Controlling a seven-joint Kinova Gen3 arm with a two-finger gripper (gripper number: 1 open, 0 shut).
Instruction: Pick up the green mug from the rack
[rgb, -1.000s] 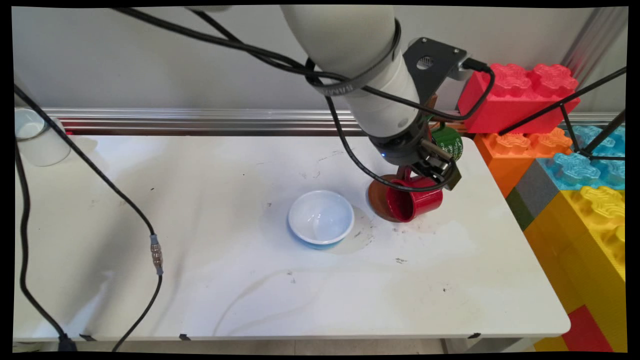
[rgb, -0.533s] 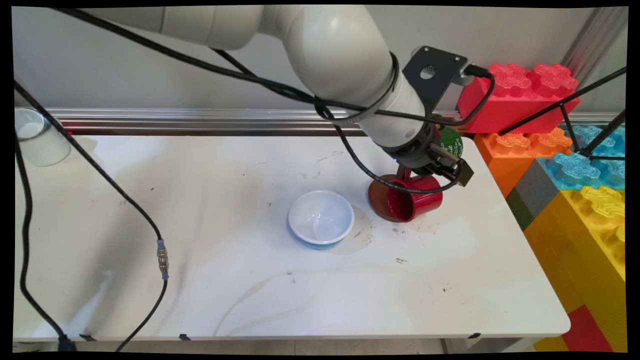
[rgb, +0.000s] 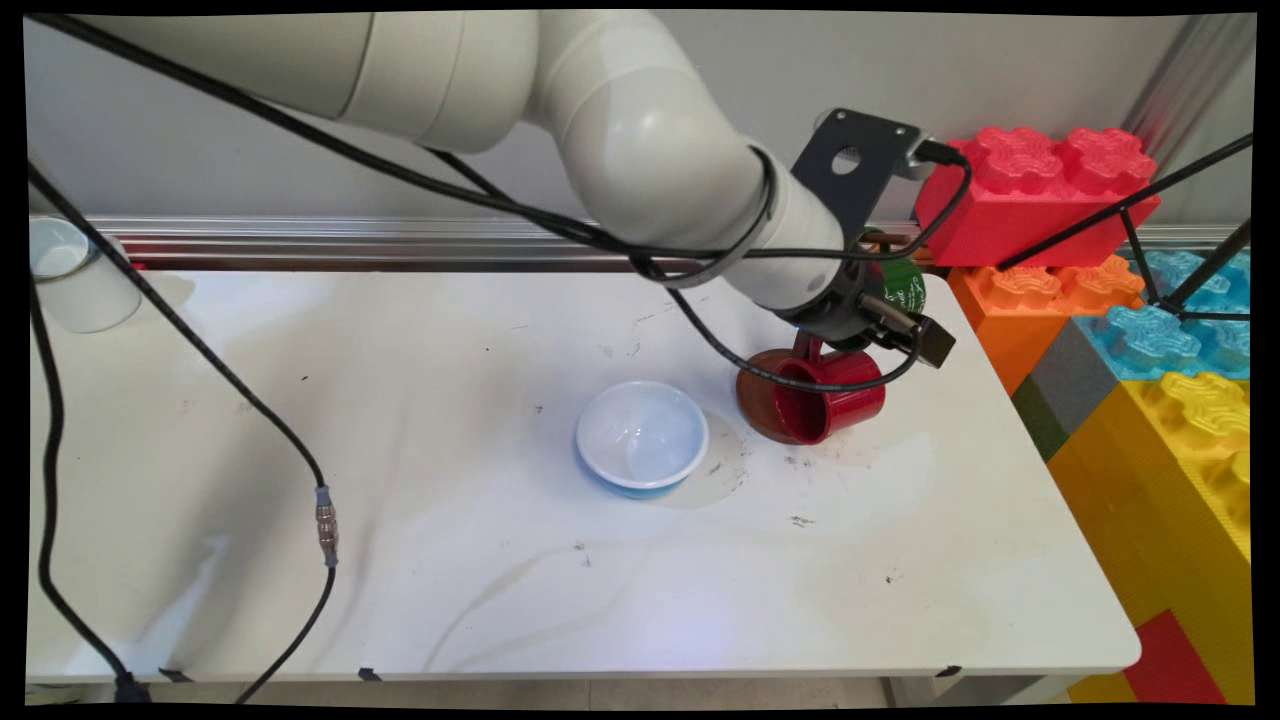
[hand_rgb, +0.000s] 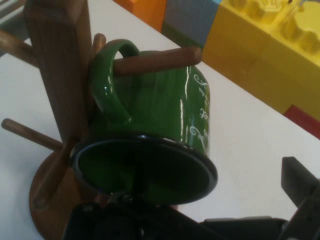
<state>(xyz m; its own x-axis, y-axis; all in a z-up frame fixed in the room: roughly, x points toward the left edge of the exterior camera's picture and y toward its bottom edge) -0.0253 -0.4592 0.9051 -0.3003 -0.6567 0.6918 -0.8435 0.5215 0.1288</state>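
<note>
Quick rundown of what's changed over the last second: the arm has been swung down and leaned over to the right, and the gripper (rgb: 905, 335) has been carried a bit rightward with it. Nothing else has been shifted – the mugs and the bowl are sat right where they were.

The gripper is now parked just beside the wooden mug tree (hand_rgb: 57, 65), near the table's far right corner. Two mugs are hung on the tree's pegs. The green mug (hand_rgb: 160, 105) is hooked by its handle over an upper peg, mouth tipped toward the hand camera, and pretty much fills that view. The red mug (rgb: 835, 400) is hung lower, on its side, just under the gripper. The gripper is spread wide open, and no grip on anything can be made out.

As for the surroundings: a white table (rgb: 500, 560), scuffed and stained, with a white-and-blue bowl (rgb: 642, 435) set just left of the tree. A white cup (rgb: 70, 275) is kept at the far left corner. Big toy bricks (rgb: 1030, 180) are stacked along the right side, and a metal rail (rgb: 400, 240) is run along the plain wall behind.
</note>
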